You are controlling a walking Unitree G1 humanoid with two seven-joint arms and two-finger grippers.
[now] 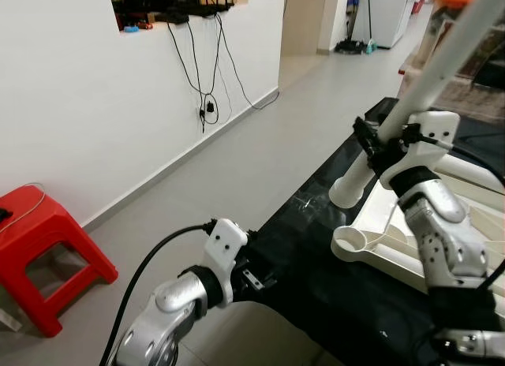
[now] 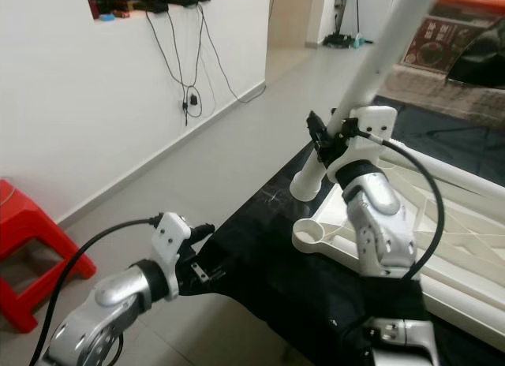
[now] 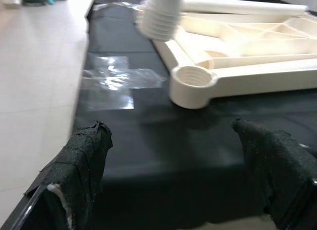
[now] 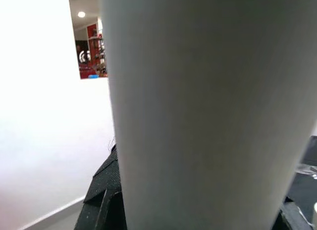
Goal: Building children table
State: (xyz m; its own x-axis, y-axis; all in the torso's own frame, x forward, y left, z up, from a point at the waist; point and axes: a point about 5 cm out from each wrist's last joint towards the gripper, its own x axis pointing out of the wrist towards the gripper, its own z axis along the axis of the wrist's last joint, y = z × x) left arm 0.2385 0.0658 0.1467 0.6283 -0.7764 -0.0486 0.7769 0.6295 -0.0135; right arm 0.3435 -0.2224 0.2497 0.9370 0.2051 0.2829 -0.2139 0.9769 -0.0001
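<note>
Right gripper point(image 1: 387, 145) clamped on white table leg point(image 1: 426, 82), long axis tilted toward 1 o'clock, threaded end hanging just off corner socket point(image 1: 353, 241) at 6 o'clock; left gripper point(image 3: 173, 175) open, idle.

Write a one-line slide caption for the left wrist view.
Open left gripper over a black mat, facing the white tabletop's empty leg socket.

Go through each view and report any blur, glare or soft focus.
Left eye view: slightly soft, even daylight, faint sheen on the black tabletop. Left wrist view: left claw fingers soft at close range, glare patch on the black surface, table leg end blurred. Right wrist view: leg out of focus against the lens, wall overexposed.
</note>
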